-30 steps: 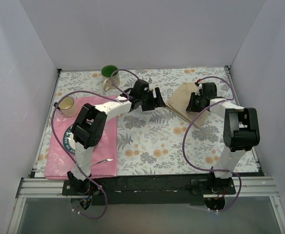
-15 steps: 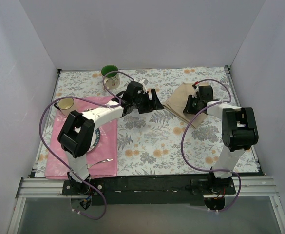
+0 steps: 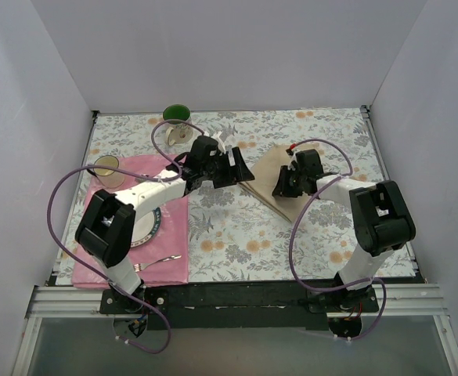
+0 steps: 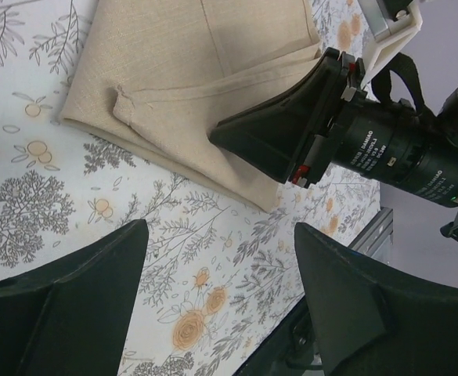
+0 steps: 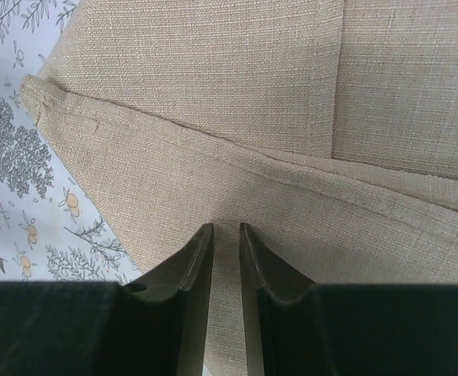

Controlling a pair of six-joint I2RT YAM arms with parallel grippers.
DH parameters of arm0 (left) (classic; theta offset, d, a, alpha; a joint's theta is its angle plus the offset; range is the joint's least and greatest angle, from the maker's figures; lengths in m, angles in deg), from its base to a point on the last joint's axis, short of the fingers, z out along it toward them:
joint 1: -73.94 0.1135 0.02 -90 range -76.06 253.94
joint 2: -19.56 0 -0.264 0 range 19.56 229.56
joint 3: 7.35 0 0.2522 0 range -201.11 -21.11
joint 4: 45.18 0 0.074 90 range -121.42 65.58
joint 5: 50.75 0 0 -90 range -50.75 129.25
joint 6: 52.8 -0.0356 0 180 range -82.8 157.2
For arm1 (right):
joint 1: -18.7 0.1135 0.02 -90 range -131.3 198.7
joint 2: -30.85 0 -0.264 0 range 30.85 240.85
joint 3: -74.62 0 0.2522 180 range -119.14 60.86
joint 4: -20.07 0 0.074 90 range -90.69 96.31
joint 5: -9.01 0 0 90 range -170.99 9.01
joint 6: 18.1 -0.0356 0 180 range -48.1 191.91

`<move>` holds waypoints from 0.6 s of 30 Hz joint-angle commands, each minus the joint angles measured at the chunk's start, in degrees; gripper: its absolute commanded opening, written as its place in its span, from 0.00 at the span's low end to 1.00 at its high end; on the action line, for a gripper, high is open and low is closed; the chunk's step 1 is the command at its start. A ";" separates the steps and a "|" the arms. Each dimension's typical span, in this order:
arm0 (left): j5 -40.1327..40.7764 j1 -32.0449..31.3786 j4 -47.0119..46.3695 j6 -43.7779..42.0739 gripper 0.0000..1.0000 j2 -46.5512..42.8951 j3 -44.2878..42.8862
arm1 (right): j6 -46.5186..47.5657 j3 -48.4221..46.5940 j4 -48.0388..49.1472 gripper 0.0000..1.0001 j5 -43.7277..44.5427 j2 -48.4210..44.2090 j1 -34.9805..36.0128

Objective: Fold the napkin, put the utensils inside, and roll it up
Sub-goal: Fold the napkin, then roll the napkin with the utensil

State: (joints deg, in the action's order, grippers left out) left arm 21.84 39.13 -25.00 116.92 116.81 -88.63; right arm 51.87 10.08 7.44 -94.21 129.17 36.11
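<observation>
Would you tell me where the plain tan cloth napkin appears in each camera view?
Top external: tan cloth napkin right of centre, on floral tablecloth.
Left wrist: napkin upper centre.
Right wrist: napkin fills most of the frame.
Shared landmark: the right gripper at the napkin.
</observation>
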 commanded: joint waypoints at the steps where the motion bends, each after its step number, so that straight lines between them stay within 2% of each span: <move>1: -1.57 0.09 0.26 2.10 0.73 -4.35 3.97 | -1.50 -2.37 -7.44 0.31 1.08 -1.64 1.22; 4: -1.22 0.09 0.62 8.93 0.66 -4.70 7.21 | 0.34 -6.59 -11.84 0.38 3.10 -4.53 1.31; 5: -1.57 0.09 0.27 14.35 0.64 -4.70 8.54 | 0.87 -7.83 -12.98 0.40 3.89 -5.50 1.31; 9: -2.63 -1.75 -8.76 25.88 0.63 -2.43 12.42 | 4.29 -11.61 -19.04 0.51 11.26 -10.42 1.31; 13: 0.88 -4.56 -9.14 29.87 0.62 2.67 8.82 | 7.54 -12.32 -22.47 0.53 16.98 -15.08 1.40; 18: 4.05 -6.76 -12.56 36.11 0.56 6.89 8.90 | 10.10 -8.82 -23.19 0.53 18.22 -19.13 1.31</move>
State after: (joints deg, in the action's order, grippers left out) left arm 22.81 33.84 -33.55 145.57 121.70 -78.40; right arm 58.30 -0.41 -12.15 -79.89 112.67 37.42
